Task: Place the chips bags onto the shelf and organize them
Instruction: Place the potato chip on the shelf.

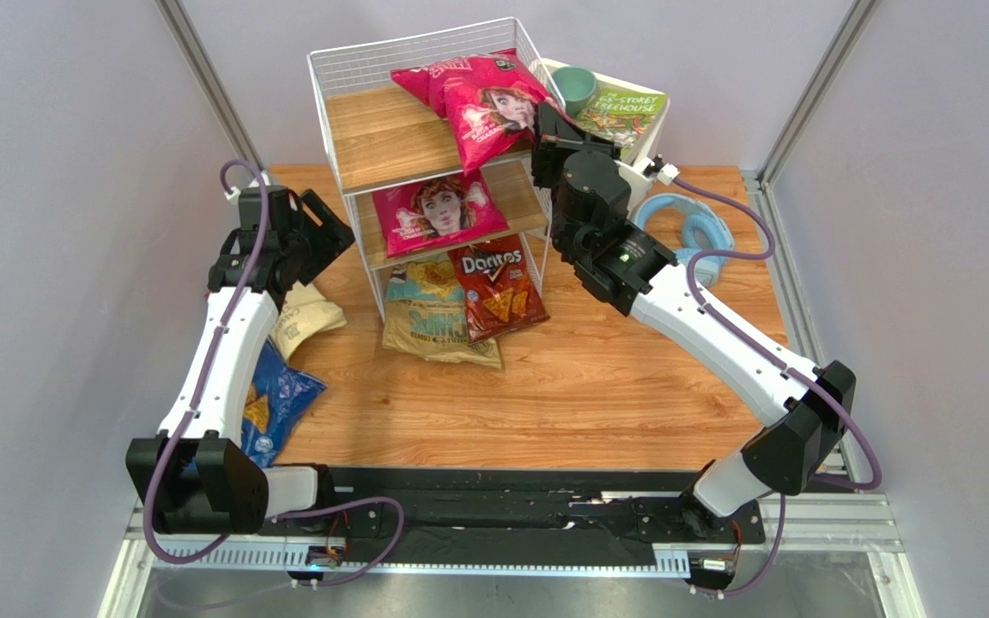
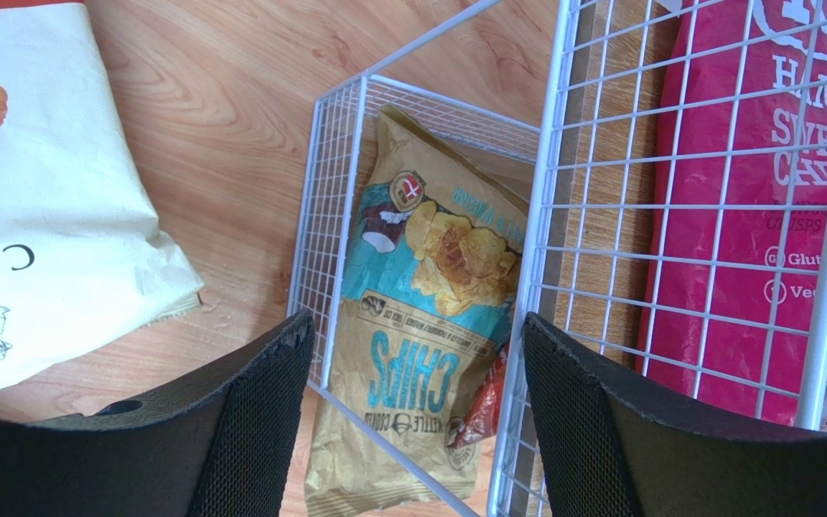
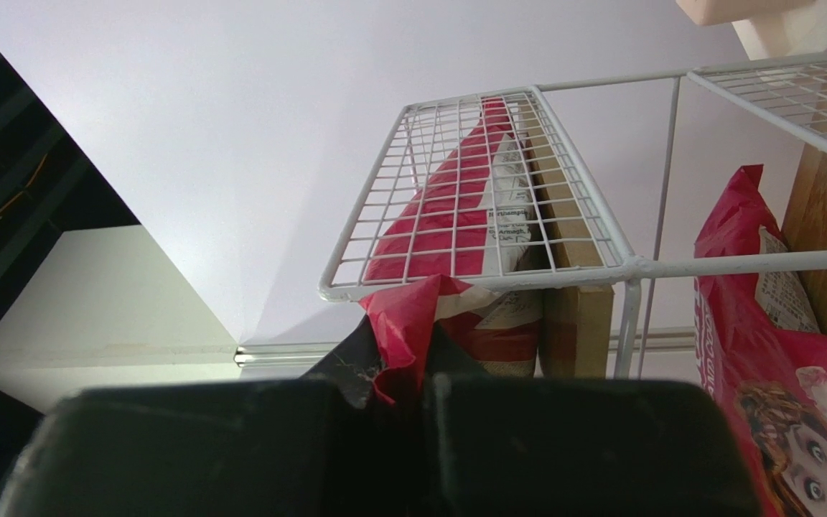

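The magenta bag (image 1: 497,110), glossy foil with a printed face, lies at the right edge of the shelf (image 1: 377,129), on the top tier. Its corner disappears inside my right gripper (image 3: 429,393) (jaws pinched tight on the foil). My right arm (image 1: 719,335) stretches far; my left gripper (image 2: 412,334) hangs wide by the shelf's left mesh.

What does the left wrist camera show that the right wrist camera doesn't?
Only the left wrist view: a cream bag lying on the table, a tan-and-teal chips bag inside the shelf, and the left hand open. Only the right wrist view: the right hand shut on a magenta bag's corner, and a pale wall. Both: the white wire shelf and magenta bags.
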